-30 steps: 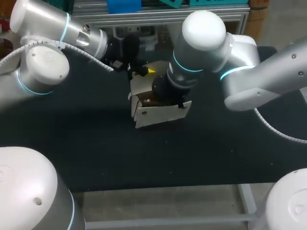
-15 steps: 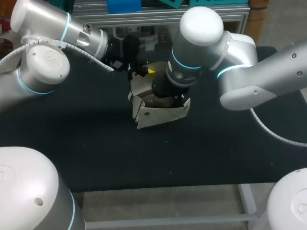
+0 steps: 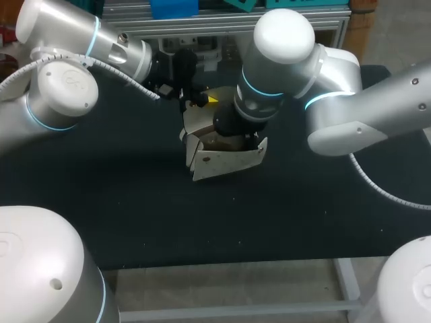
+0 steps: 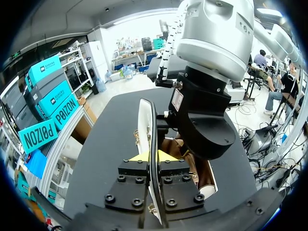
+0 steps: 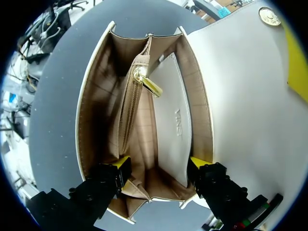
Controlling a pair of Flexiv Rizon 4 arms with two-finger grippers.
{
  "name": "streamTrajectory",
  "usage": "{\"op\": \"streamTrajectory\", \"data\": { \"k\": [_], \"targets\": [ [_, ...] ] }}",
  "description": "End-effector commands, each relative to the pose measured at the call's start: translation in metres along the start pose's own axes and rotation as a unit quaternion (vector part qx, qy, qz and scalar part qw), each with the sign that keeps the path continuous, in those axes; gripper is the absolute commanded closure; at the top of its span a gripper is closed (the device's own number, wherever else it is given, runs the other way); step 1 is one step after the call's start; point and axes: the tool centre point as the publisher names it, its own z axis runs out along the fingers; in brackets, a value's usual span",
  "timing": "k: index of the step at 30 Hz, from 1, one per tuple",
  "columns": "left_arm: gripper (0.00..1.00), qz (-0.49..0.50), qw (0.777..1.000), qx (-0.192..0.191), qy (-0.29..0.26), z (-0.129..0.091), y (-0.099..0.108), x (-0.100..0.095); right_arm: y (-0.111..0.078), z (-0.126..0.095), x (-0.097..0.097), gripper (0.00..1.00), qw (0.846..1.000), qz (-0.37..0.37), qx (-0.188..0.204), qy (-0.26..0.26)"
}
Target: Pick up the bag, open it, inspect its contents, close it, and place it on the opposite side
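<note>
Black table (image 3: 135, 215); bag (image 3: 225, 160) flap pinched in left gripper (image 4: 153, 162), right gripper (image 5: 159, 168) spread inside.

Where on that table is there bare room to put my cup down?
The wide black strip of table between the bag and the near edge is bare, also left of the bag. Crowded at the back middle, where left claw and right claw meet at the bag.
</note>
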Motion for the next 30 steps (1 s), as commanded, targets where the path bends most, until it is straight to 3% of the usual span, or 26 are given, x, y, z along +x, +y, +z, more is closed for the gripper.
{"op": "streamTrajectory", "data": {
  "k": [1,7,8,10,30],
  "targets": [
    [1.0,0.001,1.0,0.002,0.002,-0.002,-0.002,0.002,-0.001,0.002,-0.002,0.0,1.0,-0.001,0.001,-0.001],
    [1.0,0.001,1.0,0.002,0.004,-0.002,-0.002,0.002,0.0,-0.002,-0.003,0.0,1.0,-0.003,0.001,-0.01],
    [1.0,0.001,1.0,0.002,0.004,-0.002,-0.002,0.002,0.0,-0.003,-0.003,0.53,1.0,-0.003,0.0,-0.012],
    [1.0,0.001,1.0,0.003,0.004,-0.002,-0.001,0.002,0.0,-0.006,-0.003,0.98,1.0,-0.001,-0.001,-0.023],
    [1.0,-0.007,1.0,-0.001,0.001,0.0,-0.004,0.004,0.005,-0.066,-0.005,1.0,0.99,-0.003,-0.009,-0.139]
  ]
}}
